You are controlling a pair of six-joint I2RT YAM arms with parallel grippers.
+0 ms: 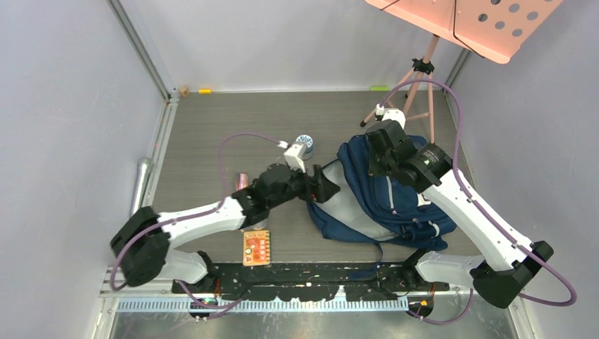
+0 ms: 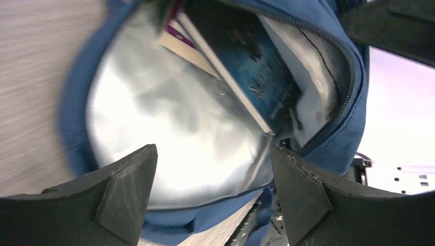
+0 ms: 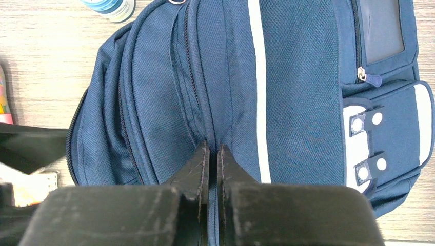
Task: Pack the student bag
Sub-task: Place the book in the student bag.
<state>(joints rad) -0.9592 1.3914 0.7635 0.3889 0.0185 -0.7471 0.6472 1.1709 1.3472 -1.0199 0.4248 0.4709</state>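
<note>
Near edge: both arm bases. Just beyond them, 1 orange card (image 1: pixel 256 247) lies flat on the grey surface (image 1: pixel 212 134), left of centre, touching nothing else.

The left arm (image 1: pixel 198 217) runs from the near left corner towards the middle, passing between the card and a small pink item (image 1: pixel 242 181). The left tool (image 1: pixel 326 185) sits at the mouth of the bag (image 1: pixel 395 205), fingers spread wide, nothing between them. Its wrist view looks straight into the open main compartment. Inside are a silver lining (image 2: pixel 164 118) and 1 dark blue book (image 2: pixel 256 72). A 2nd book with a cream edge (image 2: pixel 177 38) lies beside the 1st, partly hidden by the zip rim.

The bag lies right of centre, front up, open mouth facing left. It is navy with pale stripes and white patches (image 3: pixel 367 148). The right arm (image 1: pixel 480 226) crosses its right side and hides part of it from above.

The right tool (image 3: pixel 210 151) is closed, tips pinching a raised fold of the bag's cloth.

Farther out, 1 blue-and-white container (image 1: pixel 305 143) stands near the bag's far left corner, not touching it. Behind the bag rise the tripod legs of a pink music stand (image 1: pixel 466 18), whose tray overhangs the far right corner. At the far edge lie 1 yellow piece (image 1: pixel 205 90) and 1 green piece (image 1: pixel 379 87), too small to identify.
</note>
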